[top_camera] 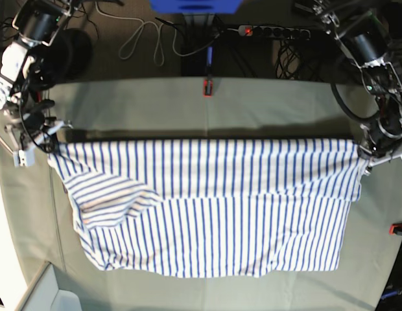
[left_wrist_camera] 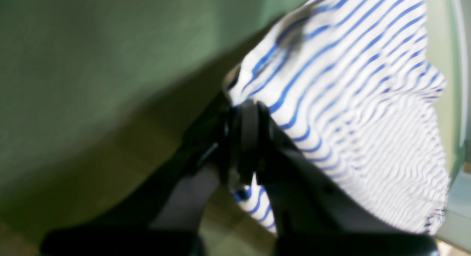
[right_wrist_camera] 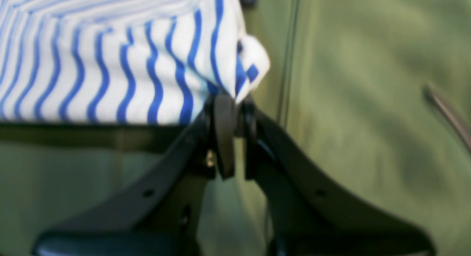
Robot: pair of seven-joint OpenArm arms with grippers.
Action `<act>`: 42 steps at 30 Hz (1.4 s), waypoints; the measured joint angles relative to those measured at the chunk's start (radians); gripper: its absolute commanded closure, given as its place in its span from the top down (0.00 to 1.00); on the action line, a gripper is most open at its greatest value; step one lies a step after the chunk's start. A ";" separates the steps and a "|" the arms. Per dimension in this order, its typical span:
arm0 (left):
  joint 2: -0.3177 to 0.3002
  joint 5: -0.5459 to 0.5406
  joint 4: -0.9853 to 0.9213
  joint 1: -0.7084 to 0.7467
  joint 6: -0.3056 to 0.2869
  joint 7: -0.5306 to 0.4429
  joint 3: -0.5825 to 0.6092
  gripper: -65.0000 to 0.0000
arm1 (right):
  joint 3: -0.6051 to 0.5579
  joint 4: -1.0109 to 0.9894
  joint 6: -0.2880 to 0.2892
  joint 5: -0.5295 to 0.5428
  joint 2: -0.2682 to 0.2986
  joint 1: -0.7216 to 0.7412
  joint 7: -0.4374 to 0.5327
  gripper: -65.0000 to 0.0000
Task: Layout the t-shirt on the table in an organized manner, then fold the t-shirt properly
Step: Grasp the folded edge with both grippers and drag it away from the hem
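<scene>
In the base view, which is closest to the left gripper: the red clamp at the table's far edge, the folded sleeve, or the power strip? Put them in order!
From the left gripper, at the view's right:
1. Power strip, on the floor beyond the table.
2. Red clamp, at the middle of the far edge.
3. Folded sleeve, on the t-shirt's far side, at the view's left.

The white, blue-striped t-shirt [top_camera: 214,214] hangs stretched wide between my two raised corners, its far edge taut and straight, its near part draped on the pale grey-green counter [top_camera: 188,103], one sleeve folded across its left side.
</scene>
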 measured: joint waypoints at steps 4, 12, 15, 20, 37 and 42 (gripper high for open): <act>0.000 0.003 0.000 0.055 0.000 0.000 -0.007 0.00 | 0.014 0.048 0.000 0.006 -0.026 -0.087 0.003 0.00; 0.001 -0.005 0.178 0.192 -0.003 0.000 -0.002 0.00 | 0.019 0.130 0.000 0.005 -0.068 -0.220 0.087 0.00; 0.021 0.003 0.209 0.227 0.000 -0.008 -0.007 0.00 | 0.020 0.152 0.000 0.000 -0.092 -0.279 0.150 0.00; 0.024 0.003 0.206 0.244 0.000 -0.005 -0.006 0.01 | 0.021 0.151 0.000 0.001 -0.093 -0.312 0.189 0.00; 0.016 0.007 0.201 0.282 0.000 -0.004 0.000 0.09 | 0.021 0.151 0.000 0.000 -0.093 -0.317 0.191 0.38; 0.016 0.015 0.201 0.282 0.000 -0.009 0.000 0.46 | 0.021 0.153 0.000 0.001 -0.093 -0.317 0.191 0.44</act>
